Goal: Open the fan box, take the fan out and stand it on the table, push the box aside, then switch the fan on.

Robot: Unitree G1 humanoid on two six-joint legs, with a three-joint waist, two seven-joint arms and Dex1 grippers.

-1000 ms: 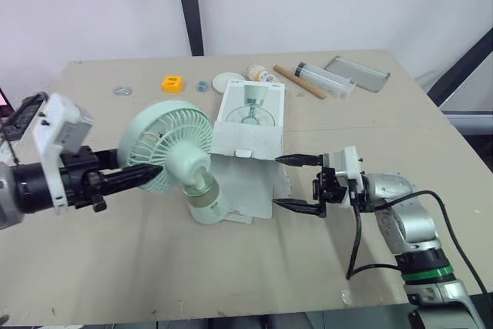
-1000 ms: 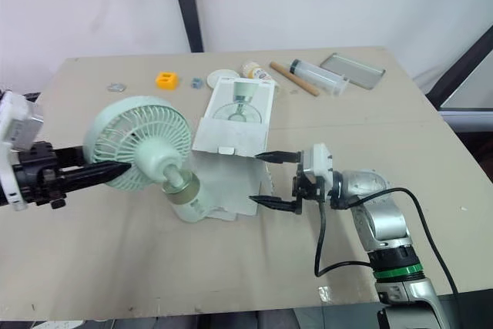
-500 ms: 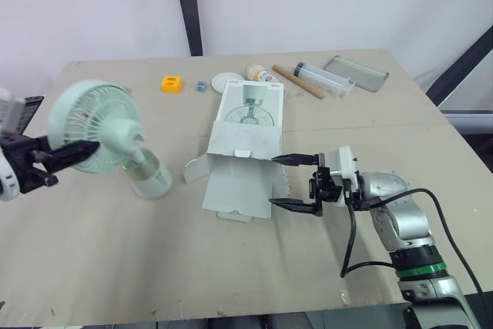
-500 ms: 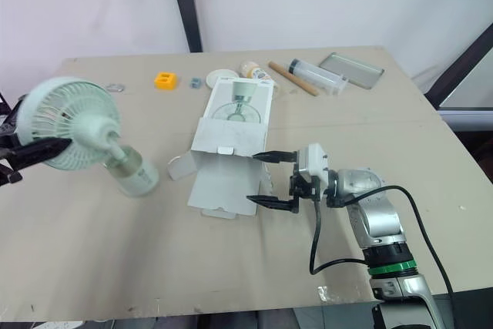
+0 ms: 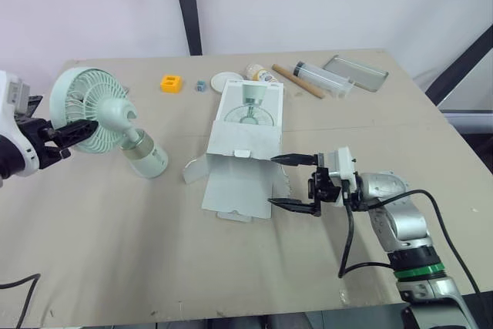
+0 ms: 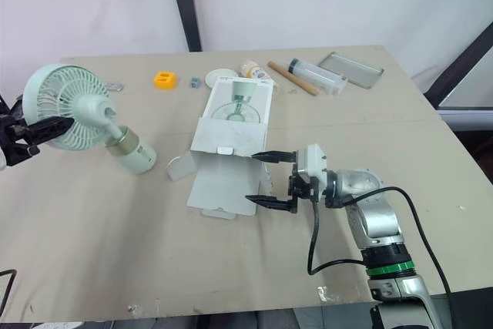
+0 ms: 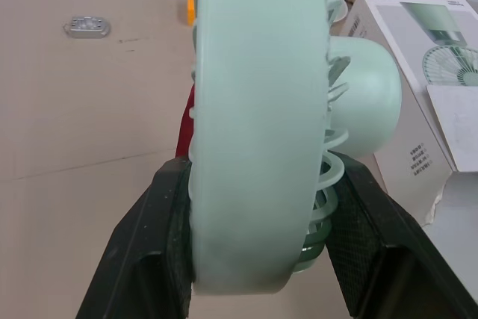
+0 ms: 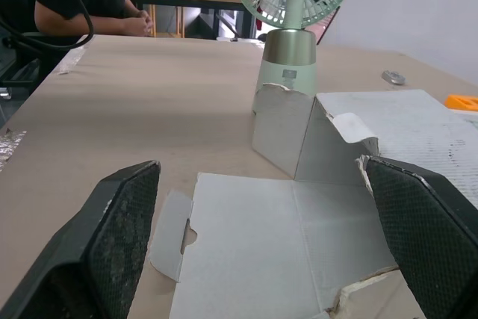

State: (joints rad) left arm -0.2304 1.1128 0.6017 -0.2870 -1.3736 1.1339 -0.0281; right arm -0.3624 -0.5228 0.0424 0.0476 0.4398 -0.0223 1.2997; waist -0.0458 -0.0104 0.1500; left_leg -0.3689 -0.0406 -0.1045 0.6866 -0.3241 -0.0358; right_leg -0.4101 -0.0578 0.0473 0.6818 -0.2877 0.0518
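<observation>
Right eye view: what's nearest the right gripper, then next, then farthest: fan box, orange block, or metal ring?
1. The fan box, beside the right gripper.
2. The orange block, far side, leftward.
3. The metal ring, farther left, beside the fan.

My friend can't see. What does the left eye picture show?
The left gripper holds a pale green fan by its head, tilted, left of the opened white box. The right gripper is open beside the box's flaps.
</observation>
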